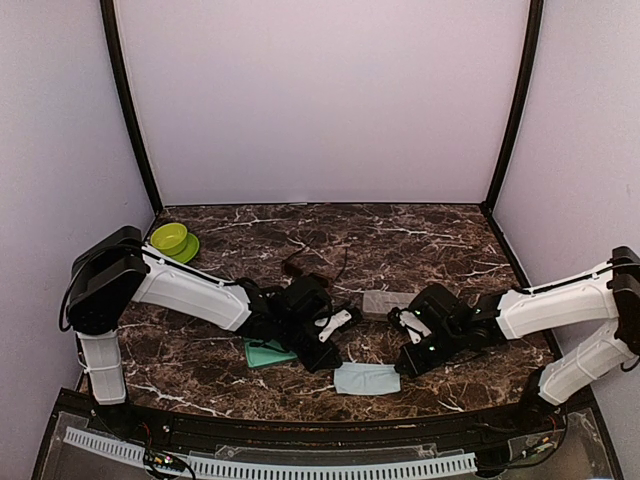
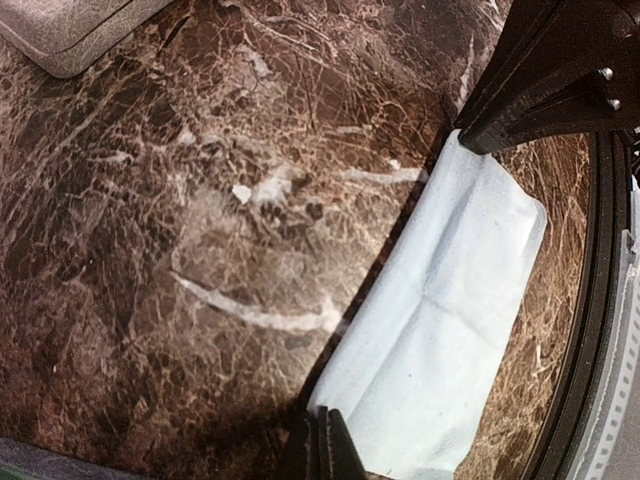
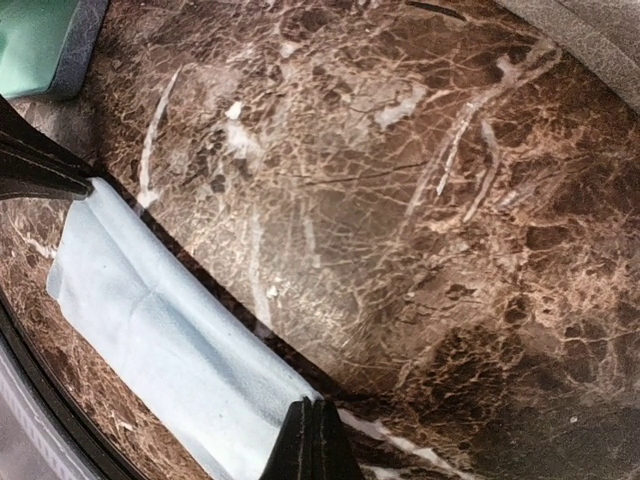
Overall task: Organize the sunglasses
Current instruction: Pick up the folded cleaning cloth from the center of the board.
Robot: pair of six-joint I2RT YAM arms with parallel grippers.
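Top external: sunglasses [image 1: 293, 264] outside grey case [image 1: 385, 301]

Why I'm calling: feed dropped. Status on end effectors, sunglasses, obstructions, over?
Left end effector and right end effector both shut, at opposite ends of the light-blue cloth; grip on it unclear. Dark sunglasses seemingly mid-table, not held. Grey case nearby.

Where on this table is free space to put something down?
Free: back right, between the grey case and the wall; front left, by the left arm's base. Crowded: front centre, where left claw and right claw pinch the cloth.
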